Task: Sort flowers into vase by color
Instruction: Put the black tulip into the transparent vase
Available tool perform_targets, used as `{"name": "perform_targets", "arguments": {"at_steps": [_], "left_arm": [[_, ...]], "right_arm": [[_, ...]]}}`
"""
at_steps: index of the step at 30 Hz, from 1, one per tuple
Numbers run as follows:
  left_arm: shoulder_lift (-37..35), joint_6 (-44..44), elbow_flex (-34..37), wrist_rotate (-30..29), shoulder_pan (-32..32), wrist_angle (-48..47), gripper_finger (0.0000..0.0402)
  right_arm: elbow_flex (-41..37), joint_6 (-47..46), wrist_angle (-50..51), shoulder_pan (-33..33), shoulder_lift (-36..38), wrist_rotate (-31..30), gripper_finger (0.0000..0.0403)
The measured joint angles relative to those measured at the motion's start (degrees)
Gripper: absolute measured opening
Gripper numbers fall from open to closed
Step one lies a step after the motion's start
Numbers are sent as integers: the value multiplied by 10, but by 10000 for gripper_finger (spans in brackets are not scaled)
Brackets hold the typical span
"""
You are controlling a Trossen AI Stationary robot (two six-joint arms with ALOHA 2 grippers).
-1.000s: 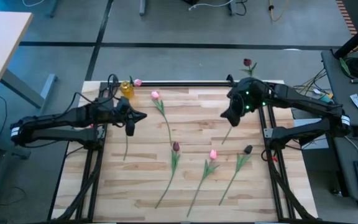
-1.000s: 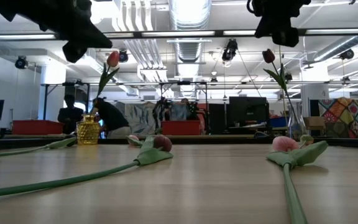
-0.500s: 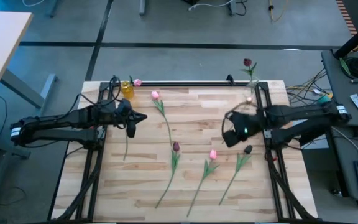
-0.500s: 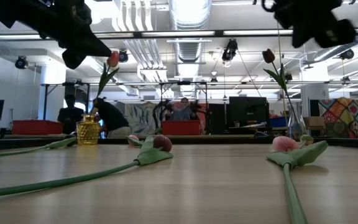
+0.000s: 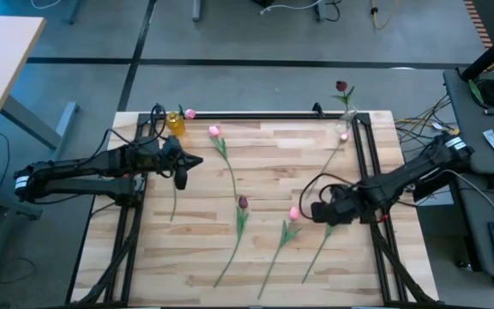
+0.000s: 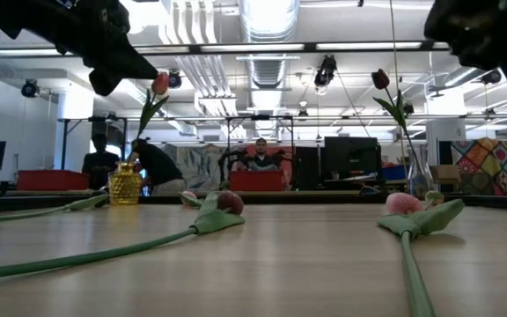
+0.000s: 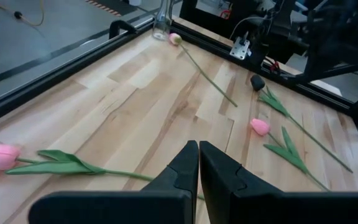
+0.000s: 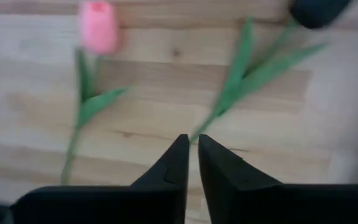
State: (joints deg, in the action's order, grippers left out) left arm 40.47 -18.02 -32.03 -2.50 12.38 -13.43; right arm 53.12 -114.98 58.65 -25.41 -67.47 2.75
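Note:
Several tulips lie flat on the wooden table: a pink one, a maroon one, a pink one, and a pink one with its head by the clear vase. A dark-headed tulip lies under my right gripper, with its stem showing in the high view. The clear vase holds a maroon tulip. The yellow vase holds a pink one. My right gripper hovers shut, high above the table. My left gripper waits shut near the left edge.
Black frame rails run along the table's far, left and right edges. Another green stem lies beneath my left arm, its head hidden. Bare wood shows in the table's middle. People sit in the room beyond the far edge.
My right gripper has swung from the far right part of the table, near the clear vase, toward the near edge. It now hangs over the dark-headed tulip by the right rail. It stays well above the table. No flower has moved.

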Motion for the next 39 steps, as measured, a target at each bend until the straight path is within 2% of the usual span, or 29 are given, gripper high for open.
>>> {"name": "perform_targets", "arguments": {"at_steps": [9, 13, 21, 30, 35, 39], "left_arm": [[0, -2, 0, 1, 0, 0, 0], [0, -5, 0, 2, 0, 0, 0], [0, -7, 0, 2, 0, 0, 0], [0, -10, 0, 2, 0, 0, 0], [0, -10, 0, 2, 0, 0, 0], [0, -10, 0, 1, 0, 0, 0]], "right_arm": [[-1, -92, 9, 2, -105, 50, 143], [-18, -125, 5, 2, -126, 54, 164], [-96, -174, -83, 2, -109, 53, 163], [-139, -188, -152, 4, -121, 57, 161], [-143, -188, -163, 7, -132, 57, 145], [-148, -181, -177, 7, -135, 44, 111]]}}
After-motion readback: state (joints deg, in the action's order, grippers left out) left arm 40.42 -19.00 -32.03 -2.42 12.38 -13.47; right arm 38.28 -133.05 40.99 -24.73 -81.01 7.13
